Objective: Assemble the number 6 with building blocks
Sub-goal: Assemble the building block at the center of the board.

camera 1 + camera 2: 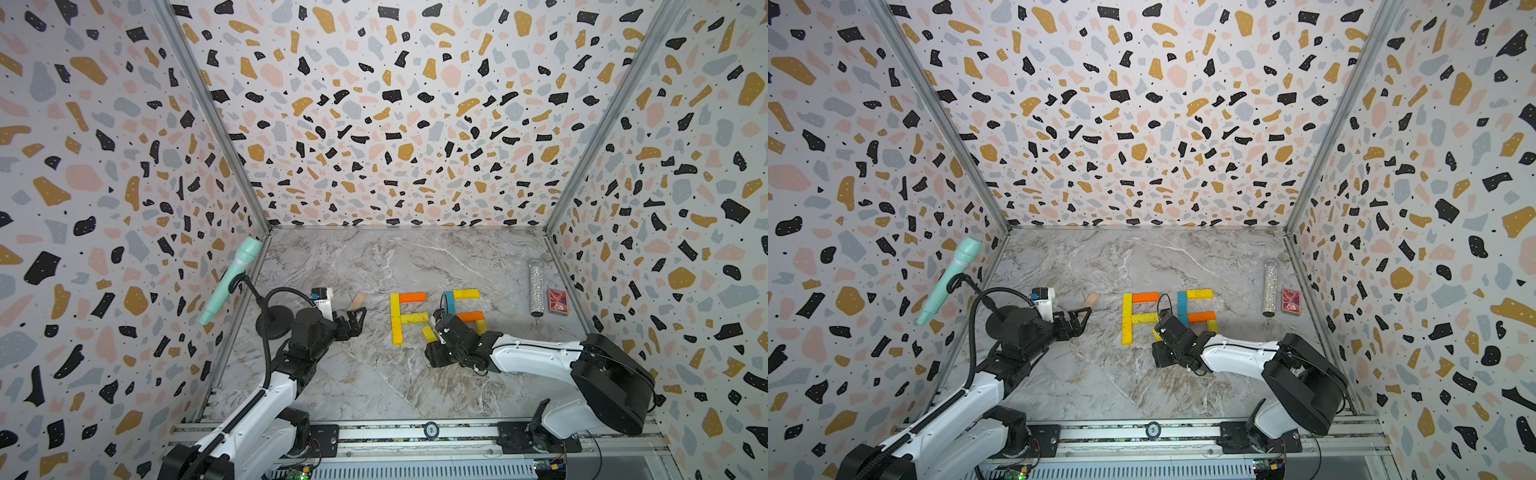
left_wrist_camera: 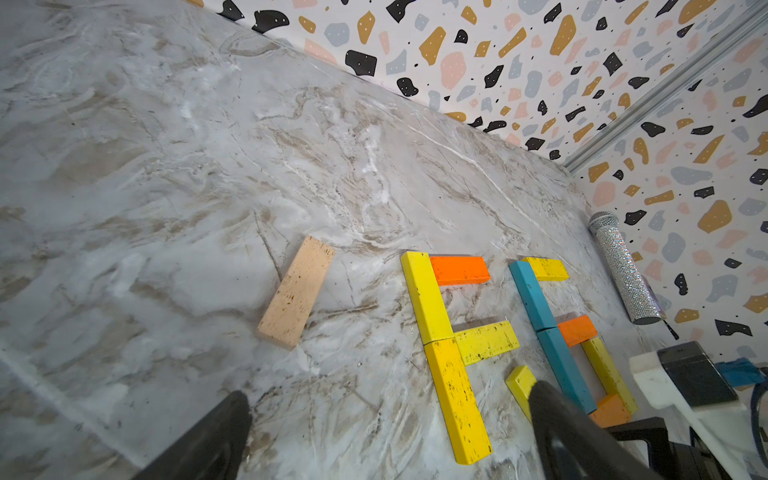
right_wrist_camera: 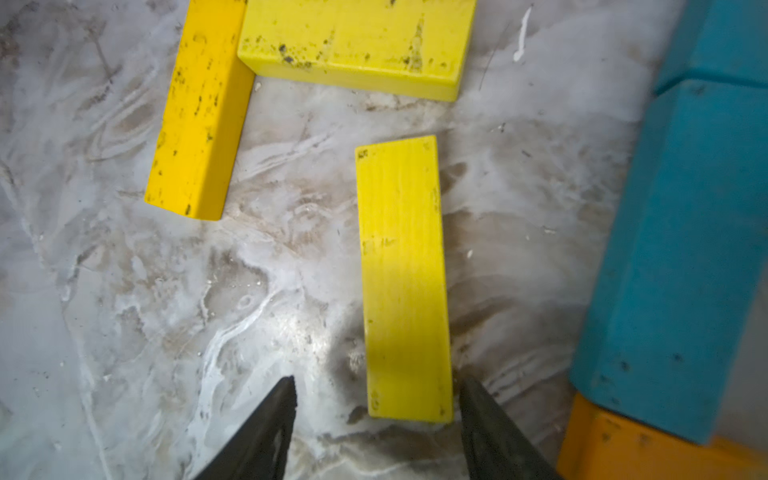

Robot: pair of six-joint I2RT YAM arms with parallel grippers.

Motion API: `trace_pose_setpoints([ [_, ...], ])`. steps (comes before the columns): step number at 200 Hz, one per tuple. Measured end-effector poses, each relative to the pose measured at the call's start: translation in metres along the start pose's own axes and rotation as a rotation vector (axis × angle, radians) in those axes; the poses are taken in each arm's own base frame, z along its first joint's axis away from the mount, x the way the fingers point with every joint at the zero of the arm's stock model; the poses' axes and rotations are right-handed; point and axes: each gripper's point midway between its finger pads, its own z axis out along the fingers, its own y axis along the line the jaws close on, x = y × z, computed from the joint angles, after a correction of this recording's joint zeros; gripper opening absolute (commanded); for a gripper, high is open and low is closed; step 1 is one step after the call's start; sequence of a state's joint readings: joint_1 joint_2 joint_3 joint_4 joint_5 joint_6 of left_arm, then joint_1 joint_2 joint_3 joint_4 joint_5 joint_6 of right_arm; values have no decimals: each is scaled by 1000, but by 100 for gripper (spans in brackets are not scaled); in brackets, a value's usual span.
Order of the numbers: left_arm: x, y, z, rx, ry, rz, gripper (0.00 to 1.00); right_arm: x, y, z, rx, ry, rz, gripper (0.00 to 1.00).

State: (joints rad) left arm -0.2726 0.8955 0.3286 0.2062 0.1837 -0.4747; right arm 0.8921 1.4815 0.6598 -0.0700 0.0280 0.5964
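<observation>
Right gripper [image 3: 376, 388] fills the close-up: black fingertips [image 3: 274, 419] poke in, jaws apart, and the near end of a loose yellow plank [image 3: 403, 278] lies flat on the marble worktop [image 3: 166, 311] between them. It's not clamped. One tip sits just beside the plank's long edge, while the other stands off with bare marble showing in the gap. The plank runs straight out ahead of the jaws.

Past its far end, two more yellow planks [image 3: 357, 45] meet at a corner, and they belong to an F-shaped figure [image 1: 395, 320] topped with orange. Out to the side of the jaw nearer the loose plank, two teal planks [image 3: 685, 249] lie end to end, with an orange base plank [image 3: 623, 453] butting against the closer one.

That teal pair is the spine of the six. A short yellow top plank [image 2: 546, 268] sits at its far end, an orange crossbar [image 2: 577, 330] comes off the middle, and a yellow side plank [image 2: 609, 374] runs from the crossbar to the orange base.

Over to the left gripper [image 2: 390, 424]: jaws flung wide, only bare marble between them. Ahead of those jaws a beige plank [image 2: 296, 291] lies alone at a slant, clear of both figures.

Well beyond the right jaws, against the wall, a glittery tube [image 1: 537, 286] lies just beside a red card box [image 1: 557, 302].
</observation>
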Motion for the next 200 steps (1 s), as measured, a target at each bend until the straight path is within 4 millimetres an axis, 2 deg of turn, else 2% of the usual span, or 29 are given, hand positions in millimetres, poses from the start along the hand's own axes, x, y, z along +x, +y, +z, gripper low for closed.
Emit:
trace_pose_setpoints([
  [54, -7, -7, -1, 15, 3, 3, 99, 2, 7, 1, -35, 13, 7, 60],
  [87, -5, -8, -1, 20, 9, 3, 99, 3, 10, -9, -66, -6, 27, 60],
  [99, -5, -8, -1, 19, 11, 2, 99, 3, 9, -13, -70, -16, 33, 57],
  [140, -1, -8, -1, 18, 26, 2, 99, 5, 6, -24, -78, -46, 49, 31],
  [200, 0, -10, -2, 23, 27, 4, 100, 24, -3, -17, -58, -7, 61, 26],
])
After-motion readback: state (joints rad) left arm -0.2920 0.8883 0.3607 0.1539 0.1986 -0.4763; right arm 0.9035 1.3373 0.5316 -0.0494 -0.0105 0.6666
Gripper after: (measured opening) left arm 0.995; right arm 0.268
